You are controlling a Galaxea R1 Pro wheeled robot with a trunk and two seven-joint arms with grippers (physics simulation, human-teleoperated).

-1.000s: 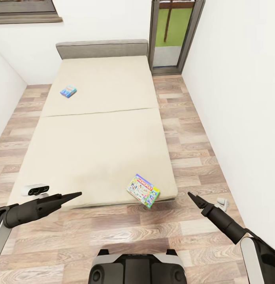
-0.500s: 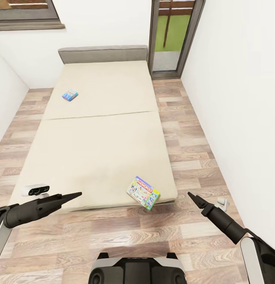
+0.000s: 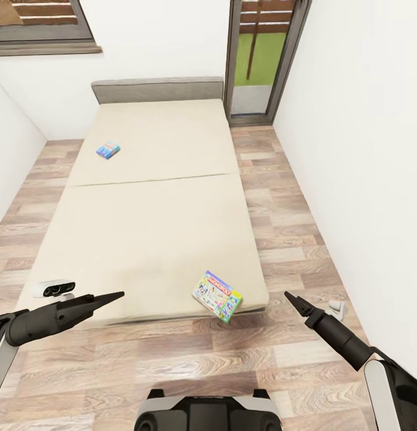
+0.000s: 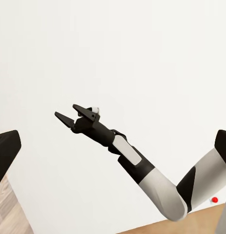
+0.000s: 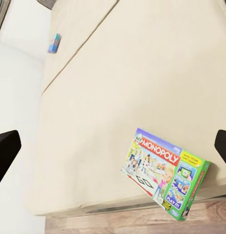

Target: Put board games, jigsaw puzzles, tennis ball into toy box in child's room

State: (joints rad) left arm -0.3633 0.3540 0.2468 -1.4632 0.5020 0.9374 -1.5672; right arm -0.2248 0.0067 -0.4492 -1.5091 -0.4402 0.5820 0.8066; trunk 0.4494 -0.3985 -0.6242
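The big white and green Monopoly game box (image 3: pixel 217 296) sits at the near right corner of the wide beige bed (image 3: pixel 154 197), and part of it sticks out over the edge. A hard push there could tip it off onto the wood-plank floor (image 3: pixel 280 197). I think a grab from the side is safer than a poke from above, since the box is flat and wide and could slip.

The right claw (image 3: pixel 290 298) hangs in the air just to the right of that box, near it but not touching. Seen from the left wrist, its 2 fingers stand apart and hold nothing. The left claw (image 3: pixel 115 296) hangs over the near edge of the bed, well to the left of the box. I cannot tell if it is open or closed.

The small blue game box (image 3: pixel 107 149) lies far off on the back half of the bed, near the left edge. Both claws are well apart from it.
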